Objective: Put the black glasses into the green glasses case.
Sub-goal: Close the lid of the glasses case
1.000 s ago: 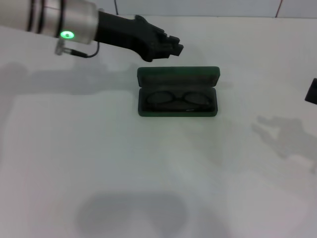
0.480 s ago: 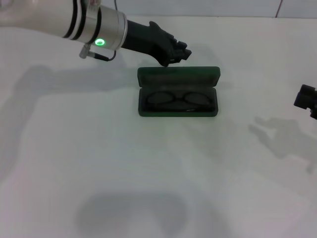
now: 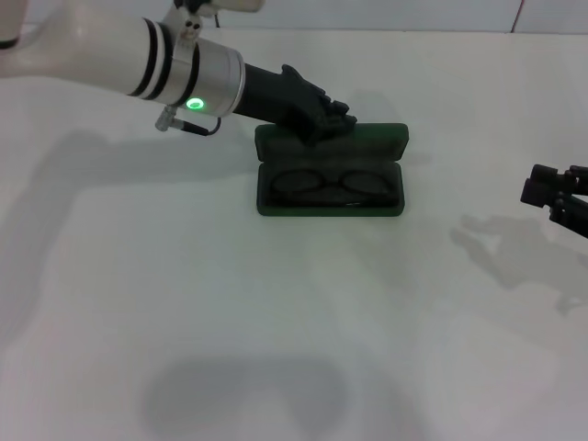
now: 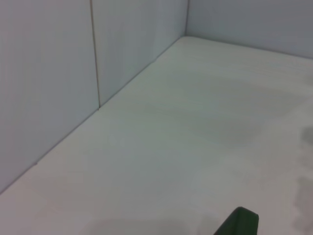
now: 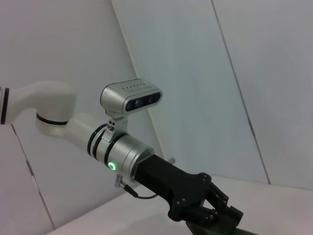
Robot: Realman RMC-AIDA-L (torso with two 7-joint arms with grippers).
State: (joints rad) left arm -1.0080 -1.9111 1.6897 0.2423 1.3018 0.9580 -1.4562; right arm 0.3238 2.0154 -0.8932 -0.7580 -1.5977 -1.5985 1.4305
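Observation:
The green glasses case (image 3: 367, 140) lies open at the table's middle, its lid tipped back on the far side. The black glasses (image 3: 329, 184) rest folded inside its lower half. My left gripper (image 3: 338, 118) is slightly open and sits at the lid's far edge, left of its middle, touching or just above it. The right wrist view shows that same left gripper (image 5: 226, 214) from the side. A corner of the case (image 4: 239, 223) shows in the left wrist view. My right gripper (image 3: 556, 191) hovers at the right edge, well apart from the case.
The white table (image 3: 276, 312) runs around the case on all sides. White wall panels (image 4: 73, 73) close the back and side. Shadows of both arms fall on the table.
My left arm has swung right and down, bringing its gripper from behind the case onto the lid's far edge. The right gripper has come further in from the right edge.

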